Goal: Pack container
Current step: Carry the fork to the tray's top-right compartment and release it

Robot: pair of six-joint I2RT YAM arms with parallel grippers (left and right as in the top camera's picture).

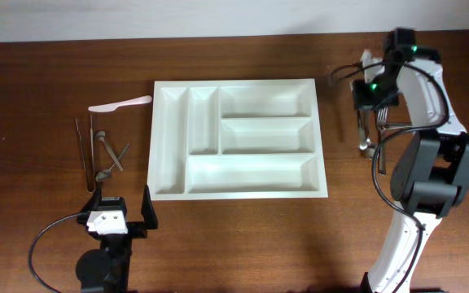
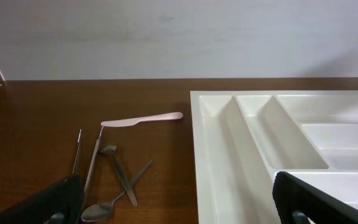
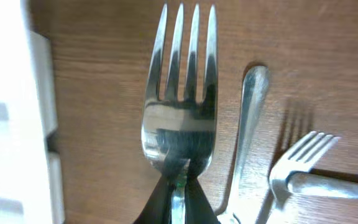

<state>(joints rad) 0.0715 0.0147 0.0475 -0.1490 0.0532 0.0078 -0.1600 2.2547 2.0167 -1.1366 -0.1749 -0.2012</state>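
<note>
The container (image 1: 169, 138) is a large white cutlery tray in the table's middle; its compartments look empty. It also shows in the left wrist view (image 2: 229, 162). My right gripper (image 3: 179, 180) is shut on the neck of a metal fork (image 3: 180, 99), to the right of the tray; in the overhead view it is at the far right (image 1: 370, 91). My left gripper (image 1: 123, 213) is open and empty near the front edge, below the tray's left corner; its fingers (image 2: 176, 202) frame a spoon and the tray's edge.
Left of the tray lie a pink plastic knife (image 1: 120, 104), long thin utensils (image 1: 82, 150) and spoons (image 1: 111, 155). More metal cutlery lies right of the tray: a handle (image 3: 247, 130) and a second fork (image 3: 300, 158).
</note>
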